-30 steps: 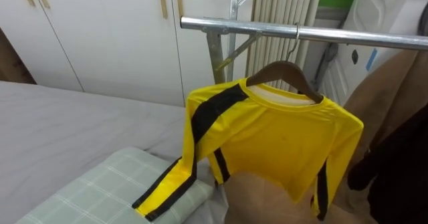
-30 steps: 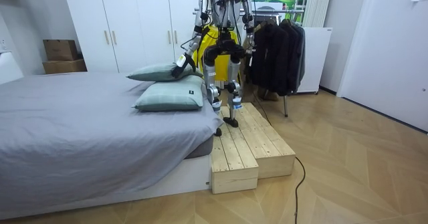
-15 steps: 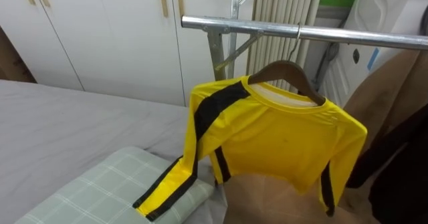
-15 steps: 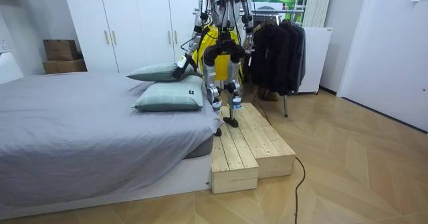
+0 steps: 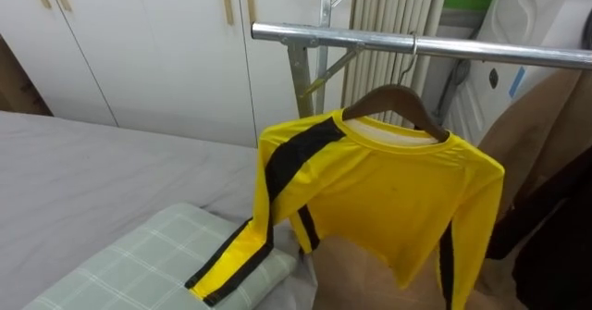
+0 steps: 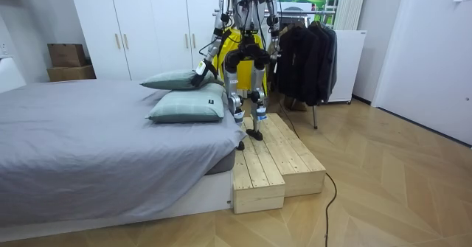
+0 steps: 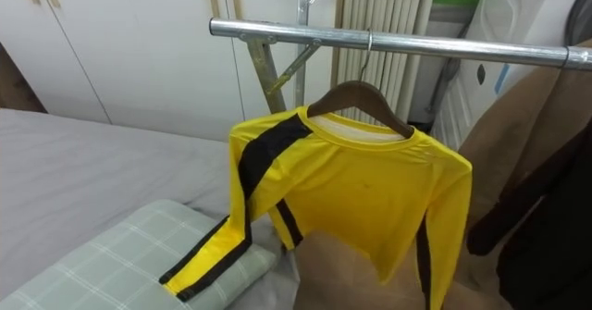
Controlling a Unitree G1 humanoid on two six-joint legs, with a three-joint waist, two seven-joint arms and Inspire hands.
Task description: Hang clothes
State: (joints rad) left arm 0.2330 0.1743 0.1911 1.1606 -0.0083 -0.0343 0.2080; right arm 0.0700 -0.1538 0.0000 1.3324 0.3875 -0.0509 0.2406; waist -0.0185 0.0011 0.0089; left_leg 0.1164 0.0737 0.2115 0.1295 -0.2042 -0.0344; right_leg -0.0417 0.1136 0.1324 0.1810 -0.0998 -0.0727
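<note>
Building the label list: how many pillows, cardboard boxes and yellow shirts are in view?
Pillows: 2
Cardboard boxes: 2
Yellow shirt: 1
Total: 5

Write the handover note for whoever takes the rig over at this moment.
Left robot hand hangs low by the pillows, off the yellow shirt; it is open, but the right robot hand's state cannot be told.
The yellow shirt is on a wooden hanger hooked over the metal rail, beside dark coats. One sleeve trails onto the checked pillow.
Done: shirt hung.
Left: probably only lifting that sleeve clear. The robot stands on the wooden platform by the bed.
</note>
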